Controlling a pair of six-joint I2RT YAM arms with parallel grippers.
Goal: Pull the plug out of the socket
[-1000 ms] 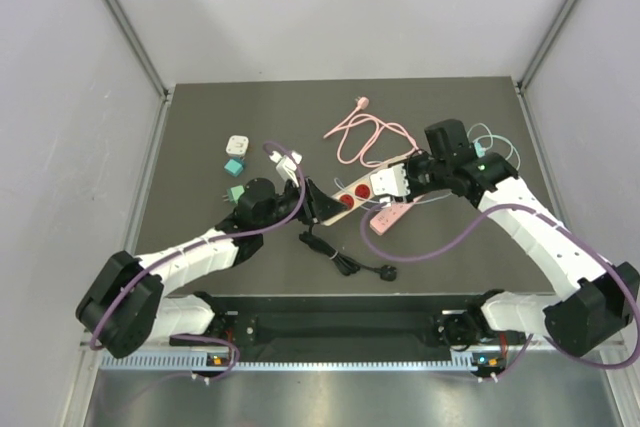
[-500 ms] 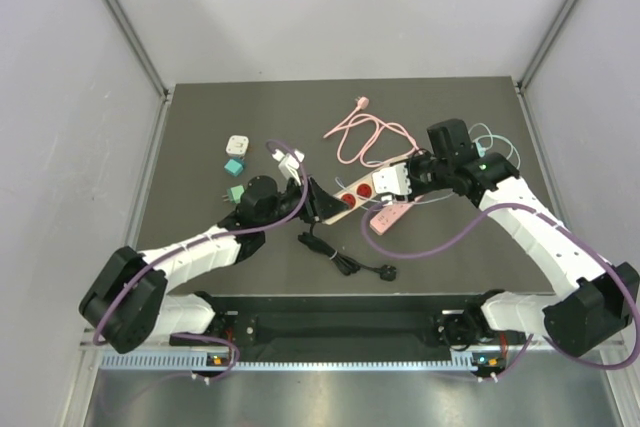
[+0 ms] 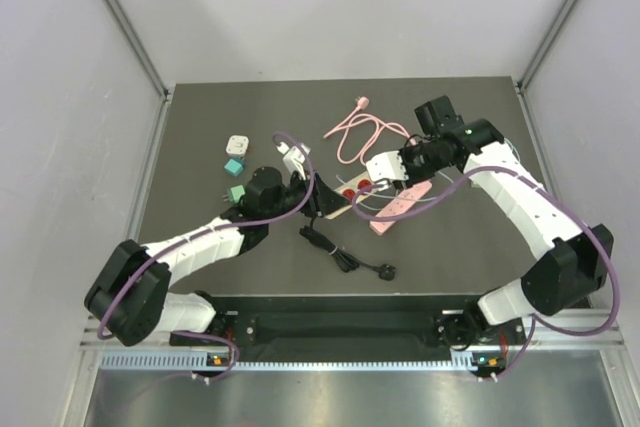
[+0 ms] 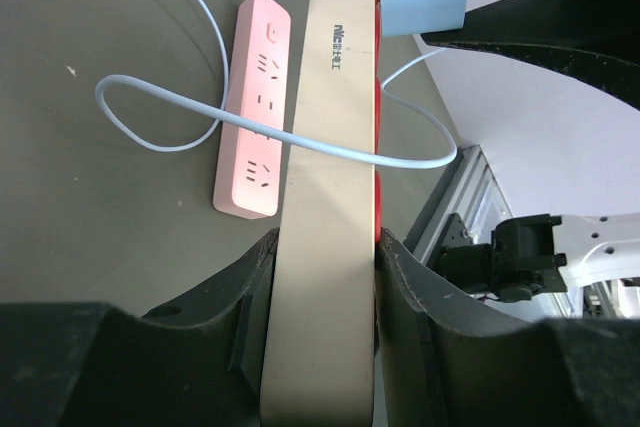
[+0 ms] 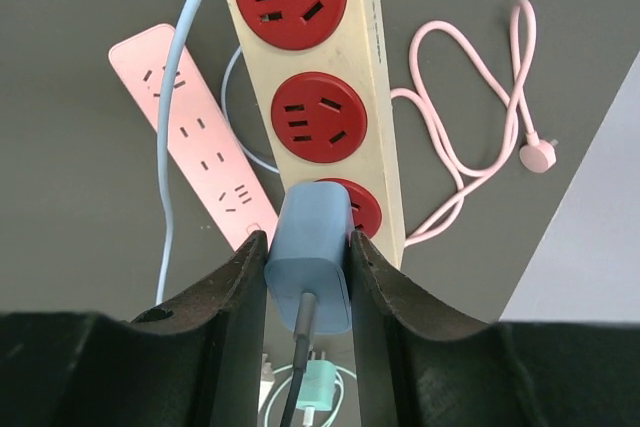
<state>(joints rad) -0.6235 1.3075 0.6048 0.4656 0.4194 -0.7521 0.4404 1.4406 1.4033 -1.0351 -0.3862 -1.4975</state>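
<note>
Left fingers point(image 4: 245, 297) clamp the power strip point(image 4: 330, 147). Right fingers point(image 5: 235, 297) pinch the plug point(image 5: 312, 247), apparently still seated in the strip's end socket point(image 5: 363, 209). The right arm has shifted leftward; extraction is not complete.

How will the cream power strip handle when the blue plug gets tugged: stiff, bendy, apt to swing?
Probably stiff: the power strip looks like one straight moulded bar. It could pivot, since the left gripper clamps one end while the right gripper grips the blue plug near the other.
</note>
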